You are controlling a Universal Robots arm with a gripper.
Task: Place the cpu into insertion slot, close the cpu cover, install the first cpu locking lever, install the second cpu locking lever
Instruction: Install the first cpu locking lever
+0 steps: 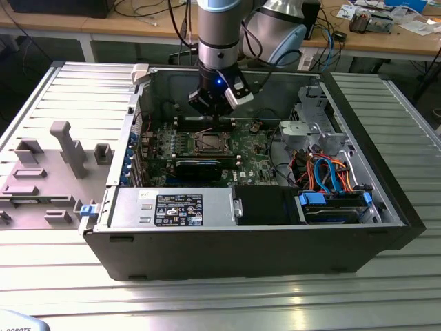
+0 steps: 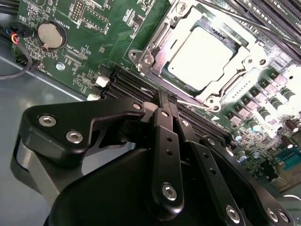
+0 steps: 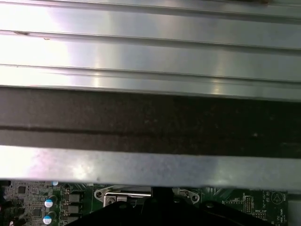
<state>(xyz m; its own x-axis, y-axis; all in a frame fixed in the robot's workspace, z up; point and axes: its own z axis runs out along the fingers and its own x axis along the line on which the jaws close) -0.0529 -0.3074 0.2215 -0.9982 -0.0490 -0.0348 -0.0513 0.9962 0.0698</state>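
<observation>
The cpu (image 2: 200,54) lies flat in the insertion slot (image 1: 209,143) on the green motherboard, its silver top showing. The cpu cover (image 2: 155,42) is folded down around it as a silver frame. My gripper (image 2: 164,101) is shut, its black fingers pressed together just beside the socket's corner. A thin wire locking lever (image 2: 197,104) runs out from the fingertips along the socket's edge; I cannot tell whether it is pinched. Another lever rod (image 2: 225,14) lies along the far side. In the exterior view the gripper (image 1: 213,114) hangs low over the socket, inside the open case.
Black memory slots (image 2: 124,84) and a coin cell (image 2: 51,35) sit close to the fingers. A long black card (image 1: 198,167), the power supply (image 1: 172,207), a drive cage (image 1: 310,131) and coloured cables (image 1: 324,172) crowd the case. The case wall (image 3: 150,122) rises nearby. A grey fixture plate (image 1: 48,172) lies outside.
</observation>
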